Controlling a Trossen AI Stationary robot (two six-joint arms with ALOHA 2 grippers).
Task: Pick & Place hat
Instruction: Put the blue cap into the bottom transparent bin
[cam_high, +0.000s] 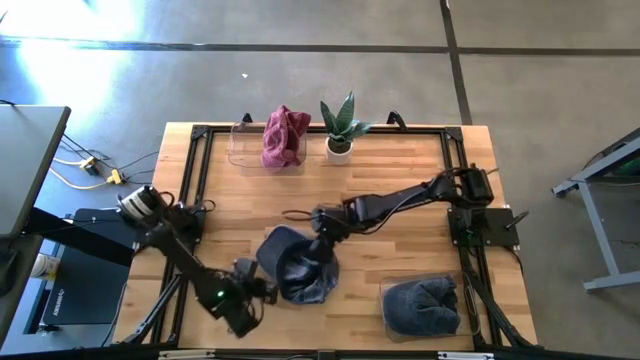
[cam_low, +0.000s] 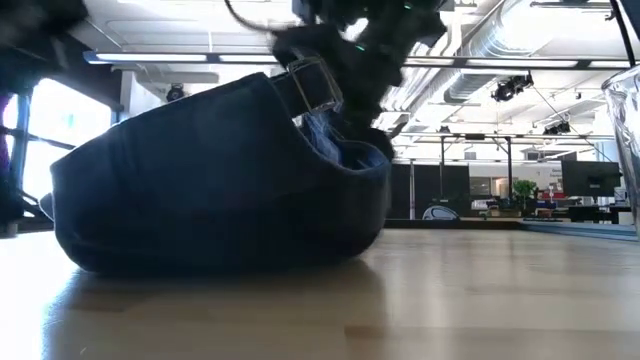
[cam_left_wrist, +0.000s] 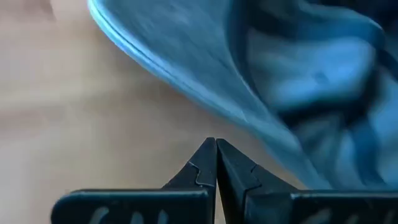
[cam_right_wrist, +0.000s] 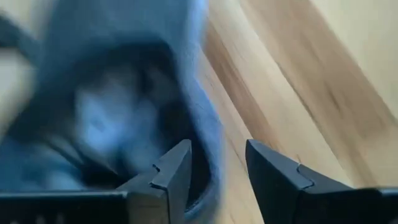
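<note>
near the front middle of the wooden table (cam_high: 400, 250) lies a dark blue denim hat (cam_high: 298, 265), crown sagging, its brim end pointing toward the left arm. the right arm reaches from its base at the table's right edge, stretched low and long across the boards, elbow near the middle, wrist dipping down to the hat's upper rim. the right gripper (cam_right_wrist: 216, 167) has its fingers apart, straddling the hat's edge: one finger (cam_right_wrist: 171, 171) sits inside the opening, the other outside over bare wood, with the denim rim between them but not visibly pinched. from table height the hat (cam_low: 220, 180) rests on the boards with its buckled strap raised at the top, where the dark gripper comes down onto it. the left arm angles in from the middle of the table's left edge, folded low, and the left gripper (cam_left_wrist: 216, 163) has its fingertips pressed together, empty, just beside the hat's brim (cam_left_wrist: 186, 56) above the wood.
</note>
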